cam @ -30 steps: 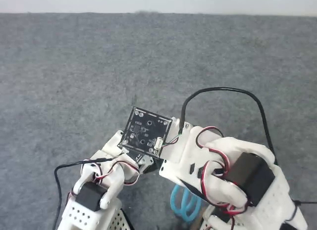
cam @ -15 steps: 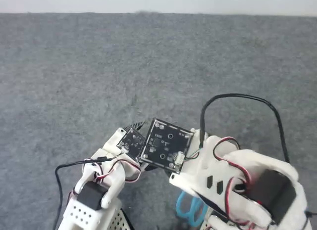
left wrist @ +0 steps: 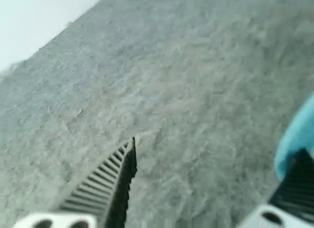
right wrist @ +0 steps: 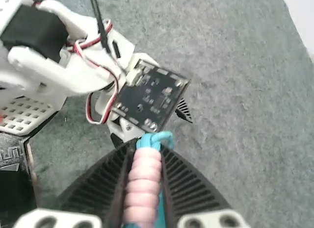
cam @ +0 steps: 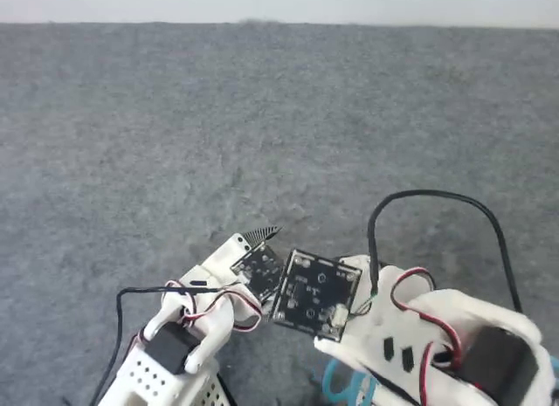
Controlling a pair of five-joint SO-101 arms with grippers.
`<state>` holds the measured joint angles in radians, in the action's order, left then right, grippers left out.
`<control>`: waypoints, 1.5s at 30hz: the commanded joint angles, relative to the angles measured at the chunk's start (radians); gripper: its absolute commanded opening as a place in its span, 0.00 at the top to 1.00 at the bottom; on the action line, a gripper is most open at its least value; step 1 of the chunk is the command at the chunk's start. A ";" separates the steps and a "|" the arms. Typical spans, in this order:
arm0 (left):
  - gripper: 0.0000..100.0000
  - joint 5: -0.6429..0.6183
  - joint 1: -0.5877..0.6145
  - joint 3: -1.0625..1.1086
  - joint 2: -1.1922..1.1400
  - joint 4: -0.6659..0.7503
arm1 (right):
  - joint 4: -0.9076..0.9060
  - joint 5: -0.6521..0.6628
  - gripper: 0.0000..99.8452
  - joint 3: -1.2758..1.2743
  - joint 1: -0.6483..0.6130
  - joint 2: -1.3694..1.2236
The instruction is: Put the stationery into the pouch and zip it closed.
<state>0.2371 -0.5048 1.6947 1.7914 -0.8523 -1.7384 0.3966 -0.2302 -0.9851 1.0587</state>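
**Grey felt, two arms huddled close, cord clamped in the right fingers**

Grey, fuzzy felt covers the whole counter (cam: pixel 262 118), matted and slightly pilled, soft enough that I'd expect things to drag on it rather than slide.

The white plastic right arm (cam: pixel 437 336) is the bulkier shape low in the high view, with red and black wires looping over it. The white left arm (cam: pixel 175 345) sits just beside it, and the two wrists are almost touching.

The right wrist view shows a black square camera board (right wrist: pixel 147 98) on the left arm. It sits directly ahead of what I am holding.

The right fingers (right wrist: pixel 110 174), black and ribbed, are closed narrow around a piece of cord. It is a pink, soft-looking shaft with rounded ridges and a teal cord end at the fingertips.

Its long axis runs straight along the fingers, teal end outward, aimed at the left arm's board. This is the relation I care about most. Any push forward meets the left wrist first, so I judge the right arm must swing clear before it can deliver anything.

Teal loops (cam: pixel 348 390) under the right arm look like scissor handles. I can't tell whether they belong to the same piece.

The left fingers (left wrist: pixel 115 181) stand wide apart with only bare felt between them. A teal shape (left wrist: pixel 294 144) shows above the far finger, and I can't identify it.
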 commanded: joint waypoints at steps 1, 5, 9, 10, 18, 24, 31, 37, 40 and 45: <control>0.56 0.005 0.028 -0.010 -0.002 0.031 | 0.044 0.031 0.99 -0.057 0.065 0.039; 0.56 0.002 0.137 -0.010 -0.002 0.091 | 0.114 0.035 0.99 -0.126 0.120 0.042; 0.56 -0.091 0.267 -0.010 -0.002 0.137 | 0.205 0.041 0.99 -0.127 0.216 -0.081; 0.56 -0.095 0.285 -0.010 -0.002 0.138 | 0.223 0.038 0.99 -0.115 0.231 -0.136; 0.56 -0.095 0.295 -0.008 -0.003 0.127 | 0.113 0.040 0.99 0.316 0.269 -0.550; 0.56 -0.095 0.293 -0.008 -0.006 0.127 | -0.058 0.035 0.99 0.557 0.255 -0.633; 0.56 -0.095 0.282 -0.008 -0.008 0.127 | -0.048 0.037 0.99 0.631 0.176 -0.578; 0.56 -0.095 0.187 -0.008 -0.005 0.097 | -0.048 0.049 0.99 0.746 0.071 -0.576; 0.56 -0.095 0.161 -0.008 -0.003 0.097 | -0.051 0.078 0.99 0.746 0.050 -0.572; 0.56 -0.095 0.158 -0.010 -0.002 0.098 | -0.054 0.078 0.99 0.746 0.048 -0.572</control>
<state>0.1511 -0.3176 1.6916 1.7960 -0.7465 -1.7614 0.4580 0.4358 -0.9022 0.4097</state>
